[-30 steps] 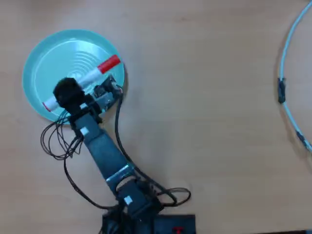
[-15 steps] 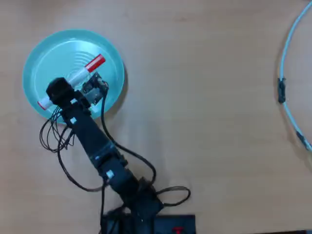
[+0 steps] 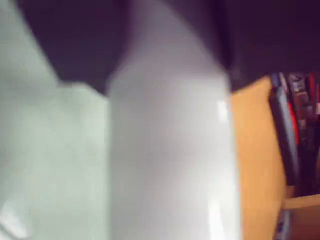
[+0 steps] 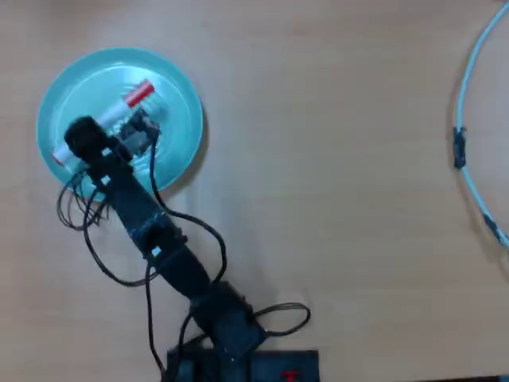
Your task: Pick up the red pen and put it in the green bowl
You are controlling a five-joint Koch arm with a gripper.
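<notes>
Overhead and wrist views, arm over the dish. I read the pincer (image 4: pixel 102 134) as closed around the red pen (image 4: pixel 135 96): in the wrist view the white barrel (image 3: pixel 170 150) fills the middle of the picture, blurred, with the pincer's dark parts pressing in on it from the top left and the top right. In the overhead view I cannot see the fingertips themselves, because the black wrist block sits over them.

I take the green bowl (image 4: pixel 176 95) as my landmark. The pen lies across its left half, slanting: the red cap points toward the bowl's centre and upper right, and the small red tail end (image 4: pixel 59 157) reaches the bowl's lower-left rim. The middle of the barrel is hidden beneath the wrist. I cannot tell from either view whether the pen touches the bowl's floor or hangs just above it.

The arm (image 4: pixel 151 231) runs from the bowl's lower-left part down and to the right, to its base at the bottom edge of the overhead view. Loose black wires (image 4: pixel 87 231) loop beside the arm, just below the bowl.

The bowl rests on a wooden table (image 4: pixel 318 199). Well away from the bowl, at the far right edge, I see a curved pale cable (image 4: pixel 469 72).
</notes>
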